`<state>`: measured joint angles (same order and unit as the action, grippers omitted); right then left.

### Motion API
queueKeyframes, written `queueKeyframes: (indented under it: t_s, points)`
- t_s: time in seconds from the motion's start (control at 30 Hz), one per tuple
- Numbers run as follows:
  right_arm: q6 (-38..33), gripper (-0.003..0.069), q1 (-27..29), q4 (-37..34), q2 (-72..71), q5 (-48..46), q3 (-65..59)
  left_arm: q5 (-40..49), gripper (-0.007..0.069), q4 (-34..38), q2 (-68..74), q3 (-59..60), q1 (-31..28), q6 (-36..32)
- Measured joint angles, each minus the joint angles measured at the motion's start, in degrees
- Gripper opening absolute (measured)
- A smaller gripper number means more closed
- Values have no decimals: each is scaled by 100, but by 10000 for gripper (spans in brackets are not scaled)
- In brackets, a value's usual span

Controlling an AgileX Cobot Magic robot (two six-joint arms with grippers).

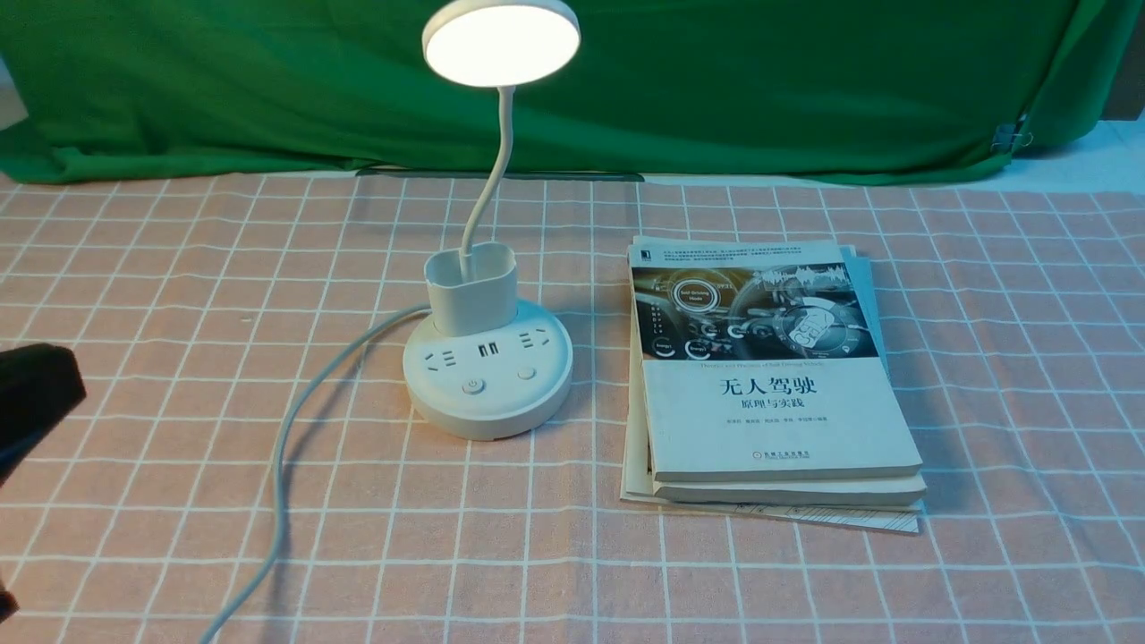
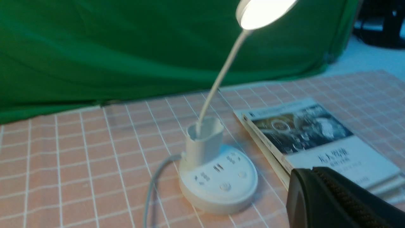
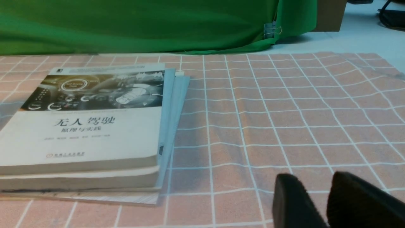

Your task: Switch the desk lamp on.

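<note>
The black left gripper [image 2: 311, 169], its jaws closed on nothing, is well apart from the lit white plastic disc-headed lamp [image 1: 487, 367]; the black right gripper [image 3: 311, 180] has narrowly parted, empty jaws.

The checked cloth [image 1: 572, 572] carries the desk lamp [image 1: 487, 394], its grey cord beside it, and stacked books [image 1: 778, 420] to the lamp's right.
</note>
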<state>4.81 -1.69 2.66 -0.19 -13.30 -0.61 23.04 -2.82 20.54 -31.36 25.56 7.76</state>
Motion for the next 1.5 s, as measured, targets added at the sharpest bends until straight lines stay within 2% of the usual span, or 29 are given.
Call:
queueKeyframes:
  t_s: [0.1,0.17,0.2,0.27,0.43,0.73,0.97,1.5]
  points:
    - [0,239,0,0,0,0,0,-725,21,8,-391,547,-506,0]
    - [0,239,0,0,0,0,0,-1424,21,137,-925,1246,-1306,0]
    - [0,239,0,0,0,0,0,-1588,21,204,-1038,1457,-1486,-5]
    - [0,239,0,0,0,0,0,-1799,21,448,-1437,1999,-2112,-5]
    - [0,239,0,0,0,0,0,-1890,21,577,-1999,2818,-2825,-21]
    - [0,239,0,0,0,0,0,-1606,21,577,-2051,3166,-2894,-633]
    - [0,239,0,0,0,0,0,-1104,21,619,-2065,3166,-2923,-708]
    - [0,239,0,0,0,0,0,-1048,21,629,-2065,3166,-2923,-1068]
